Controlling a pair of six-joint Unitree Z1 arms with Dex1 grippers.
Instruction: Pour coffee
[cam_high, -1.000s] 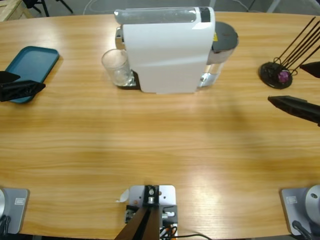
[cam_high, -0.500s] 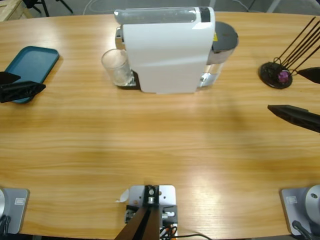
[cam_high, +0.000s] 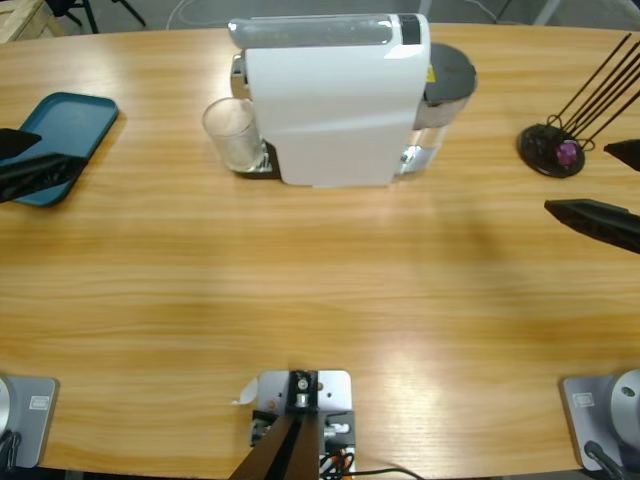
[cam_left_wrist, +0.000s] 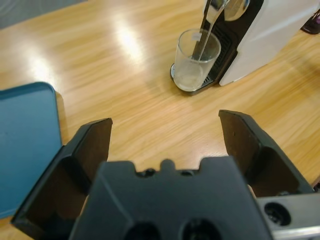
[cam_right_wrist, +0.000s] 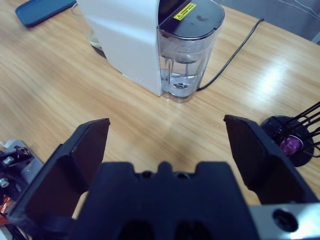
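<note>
Left wrist view: the left gripper (cam_left_wrist: 165, 135) is spread wide and empty, with the teal tray (cam_left_wrist: 25, 145) just beside its left jaw. Farther ahead, a clear glass tumbler (cam_left_wrist: 196, 60) stands upright on the drip plate under the spout of the white coffee machine (cam_left_wrist: 280, 35); whether it holds any coffee is unclear. In the right wrist view, the right gripper (cam_right_wrist: 167, 140) is also spread wide, holding nothing. Ahead of it is the machine's clear water tank (cam_right_wrist: 187, 60), and off to its right a black capsule holder (cam_right_wrist: 295, 137) with a purple capsule (cam_right_wrist: 289, 145).
</note>
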